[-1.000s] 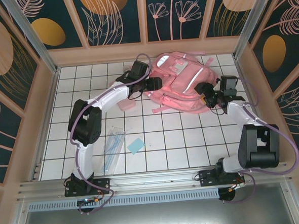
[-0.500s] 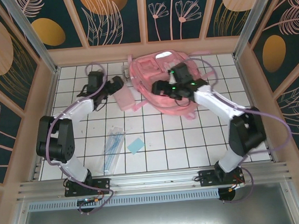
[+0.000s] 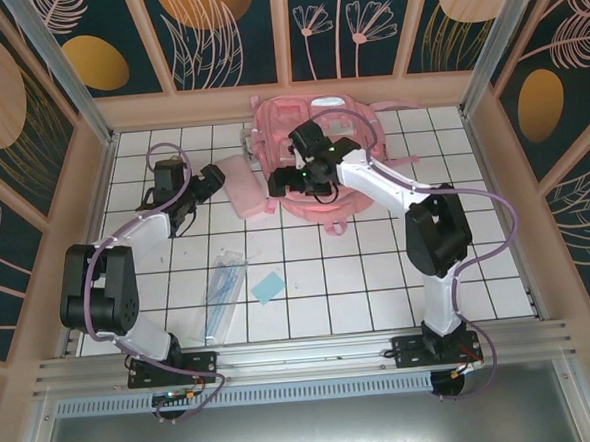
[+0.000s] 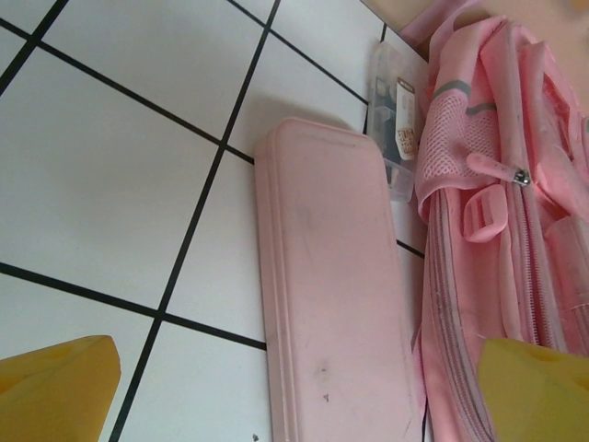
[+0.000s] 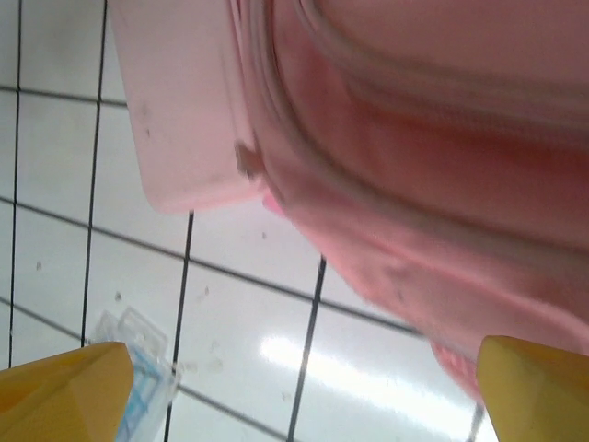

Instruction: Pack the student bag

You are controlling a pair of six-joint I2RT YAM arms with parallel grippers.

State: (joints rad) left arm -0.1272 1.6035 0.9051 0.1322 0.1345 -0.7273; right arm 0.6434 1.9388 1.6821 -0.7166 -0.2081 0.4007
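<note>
The student bag point(image 3: 345, 133), a big soft pink backpack, lies at the back of the tiled table, partly under my right arm. My right gripper point(image 3: 295, 183) is open at the bag's front-left edge, holding nothing. In the right wrist view the bag point(image 5: 414, 138) bulges close above the open gripper point(image 5: 299, 396), with bare tile between the yellow fingertips point(image 5: 64, 391). My left gripper point(image 3: 209, 180) is open just left of a flat pink case point(image 3: 241, 184). In the left wrist view the case point(image 4: 331, 295) lies lengthwise ahead of the open gripper point(image 4: 299, 405), beside the bag point(image 4: 497, 184).
A clear plastic packet point(image 3: 224, 290) and a small blue square point(image 3: 268, 287) lie on the tiles nearer the front. A small clear packet point(image 4: 396, 101) sits between the case's far end and the bag. Wooden walls point(image 3: 93, 193) ring the table.
My right arm has swung left across the bag to its front-left edge. The left arm has drawn back to the left of the case. The bag has shifted left and turned. Both grippers opened wider.
</note>
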